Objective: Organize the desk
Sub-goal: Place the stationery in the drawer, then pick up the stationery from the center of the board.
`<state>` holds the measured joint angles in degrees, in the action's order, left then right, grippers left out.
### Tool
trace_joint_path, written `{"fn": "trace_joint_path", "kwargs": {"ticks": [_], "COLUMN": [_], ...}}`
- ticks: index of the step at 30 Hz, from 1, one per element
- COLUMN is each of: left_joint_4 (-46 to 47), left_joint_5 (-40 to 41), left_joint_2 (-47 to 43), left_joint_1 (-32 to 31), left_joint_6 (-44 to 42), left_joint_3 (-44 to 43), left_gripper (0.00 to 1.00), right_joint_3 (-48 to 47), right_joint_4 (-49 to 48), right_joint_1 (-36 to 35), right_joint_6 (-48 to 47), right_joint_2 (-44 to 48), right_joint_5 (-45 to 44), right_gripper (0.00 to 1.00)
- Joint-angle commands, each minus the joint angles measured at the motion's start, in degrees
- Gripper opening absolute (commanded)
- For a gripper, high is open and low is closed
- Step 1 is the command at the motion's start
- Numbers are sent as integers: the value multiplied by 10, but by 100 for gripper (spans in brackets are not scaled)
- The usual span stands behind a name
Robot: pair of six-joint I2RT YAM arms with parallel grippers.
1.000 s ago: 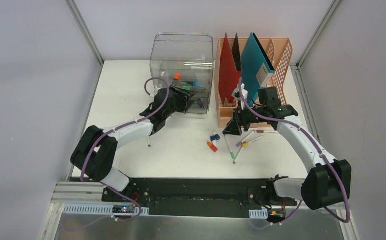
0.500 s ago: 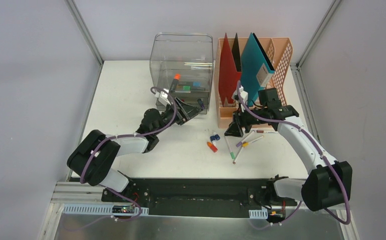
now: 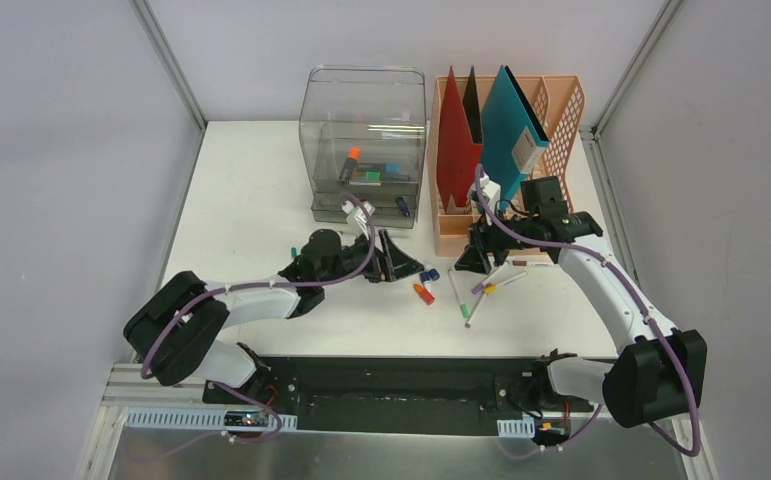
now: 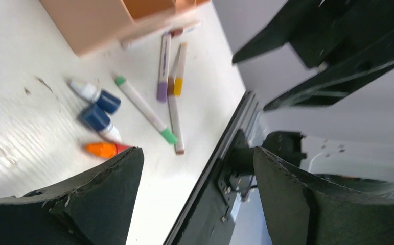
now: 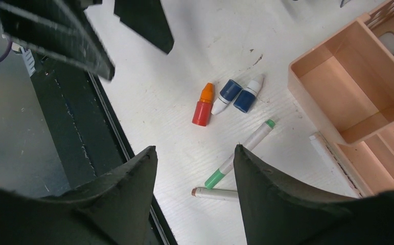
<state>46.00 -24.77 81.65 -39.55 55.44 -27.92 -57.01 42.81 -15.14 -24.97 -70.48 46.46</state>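
Left claw (image 3: 395, 262) and right claw (image 3: 466, 262) hang spread and empty above the desk (image 3: 251, 190) before the file rack (image 3: 561, 110), where bottles (image 3: 424, 283) and pens (image 3: 481, 292) lie loose; others already sit in the box (image 3: 361, 110) beside it.

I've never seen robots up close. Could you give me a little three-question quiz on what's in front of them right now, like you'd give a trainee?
1. True or false: the left hand is clamped on a pen.
2. How many small bottles lie on the desk? A two, B three, C five.
3. What keeps the red folder and the teal folder standing upright?
Key: 1 false, it is open and empty. 2 B. 3 the peach rack.
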Motion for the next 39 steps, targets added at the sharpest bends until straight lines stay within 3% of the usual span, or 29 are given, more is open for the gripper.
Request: {"fn": "trace_joint_path", "kwargs": {"ticks": [1, 9, 20, 23, 30, 39], "left_joint_4": [-193, -271, -494, -564, -727, -781], "left_joint_5": [97, 249, 401, 443, 459, 438], "left_joint_2": [-56, -61, 33, 61, 137, 213], "left_joint_1": [-71, -130, -190, -207, -220, -230], "left_joint_6": [-107, -57, 14, 45, 82, 96], "left_joint_3": [-44, -56, -209, -253, -370, -436], "left_gripper": [81, 78, 76, 67, 42, 39], "right_joint_3": [-22, -22, -18, -17, -16, -15], "right_joint_4": [0, 3, 3, 4, 4, 4], "right_joint_1": [5, 7, 6, 6, 6, 6], "right_joint_6": [-21, -26, -31, -31, -33, -34], "right_joint_2": [26, 31, 38, 38, 39, 40], "right_joint_5": [-14, -23, -29, -29, -32, -33], "right_gripper": [59, 59, 59, 59, 59, 59]}}
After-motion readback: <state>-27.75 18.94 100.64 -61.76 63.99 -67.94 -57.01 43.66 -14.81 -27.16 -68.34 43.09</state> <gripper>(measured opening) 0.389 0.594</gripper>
